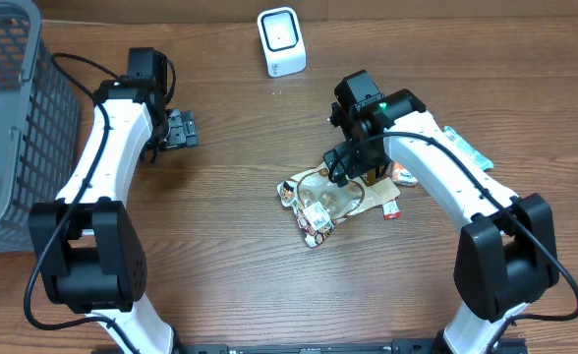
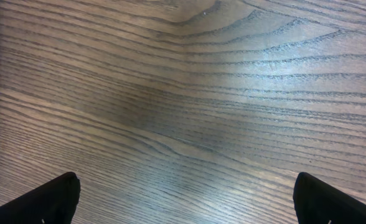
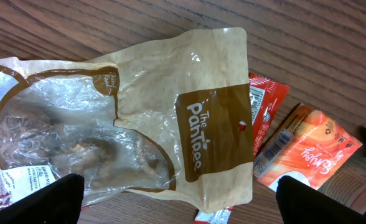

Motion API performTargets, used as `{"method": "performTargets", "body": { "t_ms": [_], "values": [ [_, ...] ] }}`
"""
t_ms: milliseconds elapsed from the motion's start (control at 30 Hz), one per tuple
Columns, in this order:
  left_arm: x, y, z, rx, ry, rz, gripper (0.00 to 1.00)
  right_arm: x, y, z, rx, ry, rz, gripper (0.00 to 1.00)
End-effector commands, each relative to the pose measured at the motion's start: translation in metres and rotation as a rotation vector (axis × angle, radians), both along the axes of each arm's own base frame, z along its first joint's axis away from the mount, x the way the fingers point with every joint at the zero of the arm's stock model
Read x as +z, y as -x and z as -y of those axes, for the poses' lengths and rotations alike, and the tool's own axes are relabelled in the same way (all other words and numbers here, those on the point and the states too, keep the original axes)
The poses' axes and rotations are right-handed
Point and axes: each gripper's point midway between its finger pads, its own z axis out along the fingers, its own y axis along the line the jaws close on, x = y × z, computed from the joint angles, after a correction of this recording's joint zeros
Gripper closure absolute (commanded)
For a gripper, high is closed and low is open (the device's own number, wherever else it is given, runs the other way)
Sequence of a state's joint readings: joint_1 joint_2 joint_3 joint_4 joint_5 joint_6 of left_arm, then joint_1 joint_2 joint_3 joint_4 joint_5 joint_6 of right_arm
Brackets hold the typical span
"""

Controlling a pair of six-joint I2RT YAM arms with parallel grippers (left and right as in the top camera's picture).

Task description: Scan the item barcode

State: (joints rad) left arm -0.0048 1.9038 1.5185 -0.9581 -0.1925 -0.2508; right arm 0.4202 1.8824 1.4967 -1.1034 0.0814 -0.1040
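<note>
My right tool (image 3: 178, 202) hangs open over the Pantree pouch (image 3: 170, 124); my left tool (image 2: 186, 199), at nine o'clock, gapes above the surface (image 2: 183, 93).

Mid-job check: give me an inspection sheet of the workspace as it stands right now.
Surface: brown wood-grain table, no spills seen.
Job's things: white box-shaped barcode scanner at the far edge, apart from the pile; brown paper pouch with a clear window lying flat.
Clutter: red foil packet partly under the pouch; orange packet with a printed barcode beside it.
Hands: left hand open over bare wood; right hand open above the pouch, holding nothing.
Cables: black cables run along both arms, away from the pile.
Surroundings: grey mesh basket at the left edge.
</note>
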Motion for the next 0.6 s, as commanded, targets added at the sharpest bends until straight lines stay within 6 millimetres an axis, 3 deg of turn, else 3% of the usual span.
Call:
{"method": "performTargets", "body": {
  "t_ms": [0, 167, 267, 400, 567],
  "values": [
    [0.002, -0.003, -0.001, -0.010, -0.011, 0.005, 0.00, 0.000, 0.000, 0.000, -0.005, -0.006, -0.001, 0.00],
    [0.002, -0.003, -0.001, -0.010, -0.011, 0.005, 0.00, 0.013, -0.001, 0.000, -0.005, -0.021, 0.033, 0.00],
    [0.002, -0.003, -0.001, -0.010, -0.011, 0.005, 0.00, 0.040, -0.005, -0.002, -0.005, -0.052, 0.102, 0.00],
    [0.002, -0.003, -0.001, -0.010, -0.011, 0.005, 0.00, 0.092, -0.004, -0.001, -0.006, -0.110, 0.232, 0.00],
    [0.003, -0.003, -0.001, -0.010, -0.011, 0.005, 0.00, 0.164, 0.014, 0.007, -0.005, -0.191, 0.415, 0.00]
  ]
}}
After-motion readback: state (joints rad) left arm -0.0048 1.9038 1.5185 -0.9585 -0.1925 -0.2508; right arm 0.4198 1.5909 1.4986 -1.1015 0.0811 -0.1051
